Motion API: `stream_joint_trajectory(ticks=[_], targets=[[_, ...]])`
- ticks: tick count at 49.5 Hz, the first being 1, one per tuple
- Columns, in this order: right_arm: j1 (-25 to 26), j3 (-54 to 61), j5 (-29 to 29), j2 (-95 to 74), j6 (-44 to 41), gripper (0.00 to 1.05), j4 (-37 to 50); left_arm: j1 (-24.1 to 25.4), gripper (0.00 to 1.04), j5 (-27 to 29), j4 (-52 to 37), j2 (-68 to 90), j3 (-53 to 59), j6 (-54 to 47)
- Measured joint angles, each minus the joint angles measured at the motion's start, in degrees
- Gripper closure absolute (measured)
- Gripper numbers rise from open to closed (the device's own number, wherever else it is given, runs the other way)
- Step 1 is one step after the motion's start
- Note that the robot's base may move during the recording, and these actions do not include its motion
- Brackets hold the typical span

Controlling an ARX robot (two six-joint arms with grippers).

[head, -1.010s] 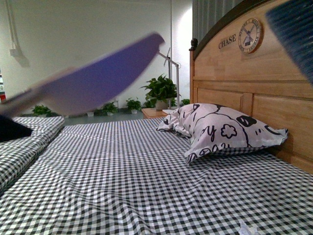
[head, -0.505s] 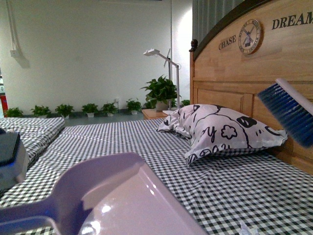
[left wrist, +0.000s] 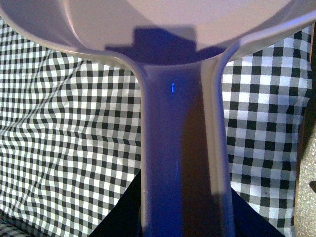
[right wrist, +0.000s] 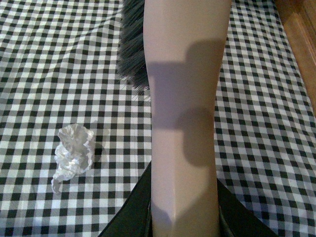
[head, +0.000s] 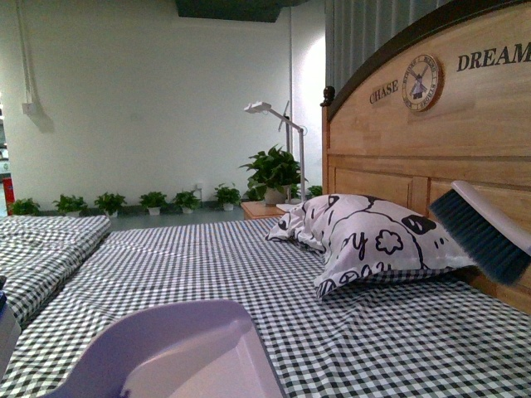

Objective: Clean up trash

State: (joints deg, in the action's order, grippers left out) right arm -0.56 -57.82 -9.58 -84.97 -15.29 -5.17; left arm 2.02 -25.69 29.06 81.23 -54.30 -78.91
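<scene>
A lavender dustpan [head: 178, 356] sits low at the front left over the checked bed; its handle [left wrist: 182, 163] runs into my left gripper [left wrist: 182, 227], which is shut on it. A brush [head: 481, 232] with dark blue bristles and a pale back hangs at the right, in front of the headboard. Its pale handle [right wrist: 185, 123] is held in my right gripper [right wrist: 183, 224], shut on it. A crumpled clear plastic scrap [right wrist: 74, 155], the trash, lies on the checked sheet beside the brush, apart from the bristles [right wrist: 132, 49]. The trash does not show in the front view.
A patterned pillow [head: 373, 236] leans against the wooden headboard [head: 431, 141] at the right. A folded checked duvet [head: 41, 249] lies along the left. Beyond the bed are a floor lamp [head: 278, 116], potted plants [head: 270, 170] and a nightstand [head: 261, 209].
The dustpan has swung down from high in the air to low over the bed at the front left. The brush has come down from the top right to pillow height.
</scene>
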Motion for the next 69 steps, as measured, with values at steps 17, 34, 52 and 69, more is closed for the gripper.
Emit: stream_joint_trajectory(ticks=[17, 34, 52, 69], targets=[[-1.5, -5.2, 4.6, -5.7, -0.6, 0.86, 0.1, -0.6, 0.81, 0.4, -3.0, 6.1, -0.8, -1.7], [3.2, -5.3, 5.2, -10.9, -2.1, 0.86, 1.5, -4.9, 0.81, 1.9, -4.8, 12.5, -6.6, -2.6], [4.1, -1.7, 3.1, -10.5, -6.3, 0.86, 2.2, -8.0, 0.81, 0.2, 4.2, 19.0, -14.9, -0.6], [4.2, -1.3, 1.0, -9.8, -7.9, 0.86, 2.4, -9.8, 0.81, -0.3, 8.4, 25.0, -22.2, 1.1]])
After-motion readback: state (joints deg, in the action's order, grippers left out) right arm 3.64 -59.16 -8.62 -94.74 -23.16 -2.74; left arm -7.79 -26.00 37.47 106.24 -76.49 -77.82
